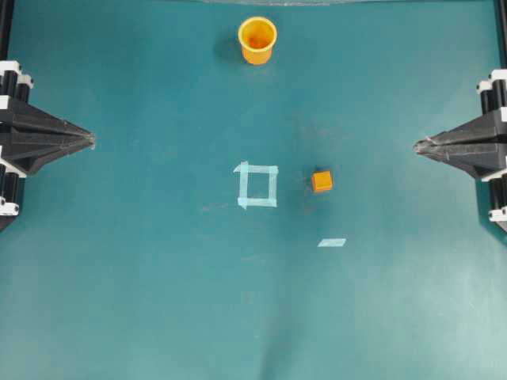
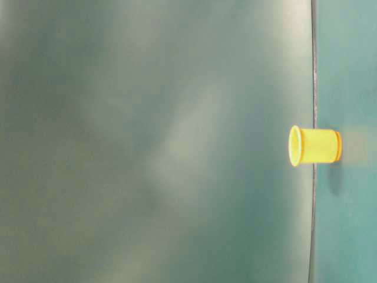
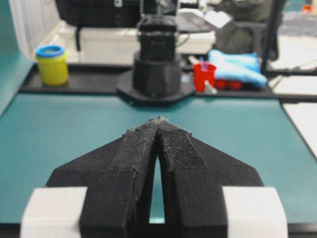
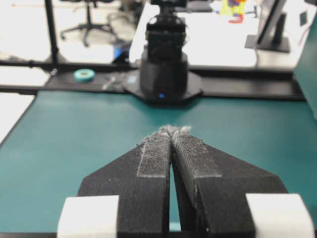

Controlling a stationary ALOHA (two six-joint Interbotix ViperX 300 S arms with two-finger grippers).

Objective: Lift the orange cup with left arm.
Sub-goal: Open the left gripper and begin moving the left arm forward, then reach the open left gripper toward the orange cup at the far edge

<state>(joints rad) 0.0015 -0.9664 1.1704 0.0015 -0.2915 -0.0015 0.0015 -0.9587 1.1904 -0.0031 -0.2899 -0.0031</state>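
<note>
Overhead view first: the orange cup (image 1: 257, 39) stands upright, mouth up, close to the far edge of the teal desk (image 1: 119, 301), about midway between the desk's left and right edges. The left claw (image 1: 89, 141) sits at the left edge, jaws pressed together to a point, gripping nothing, aimed toward the middle of the desk. The cup is well apart from it, off toward the far edge and further in from the left edge than the claw's tip. Across the way, the right claw (image 1: 418, 145) mirrors it at the right edge, also pinched closed and empty.

Near the desk's centre lies a square outline of pale tape (image 1: 257, 185), and just beside it on the right sits a small orange cube (image 1: 322, 181). A short strip of tape (image 1: 332, 242) lies nearer the front edge.

Table-level view, turned on its side, shows the cup (image 2: 315, 145) alone, with no claw near it.

Left wrist view: the black fingers (image 3: 133, 158) meet at the tip, with bare teal desk ahead. Right wrist view: the same, fingers (image 4: 156, 158) closed together.
</note>
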